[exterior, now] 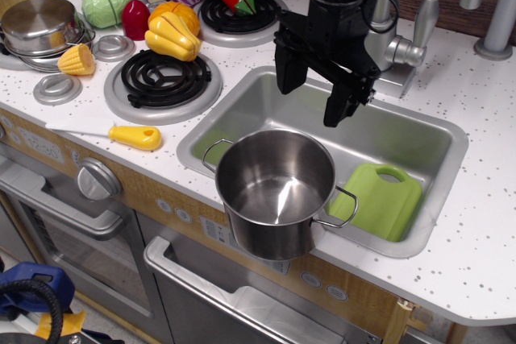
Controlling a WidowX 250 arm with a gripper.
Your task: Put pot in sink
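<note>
The pot is a tall shiny steel stockpot with two wire loop handles. It stands upright at the near left part of the sink, a silver-grey basin set in the white speckled countertop. Its side overlaps the sink's front rim. My black gripper hangs above the back of the sink, behind and above the pot. Its jaws are spread wide and hold nothing.
A green cutting board lies in the sink to the right of the pot. The faucet stands behind the gripper. Toy vegetables, burners, a yellow-handled knife and a small lidded pot sit on the left.
</note>
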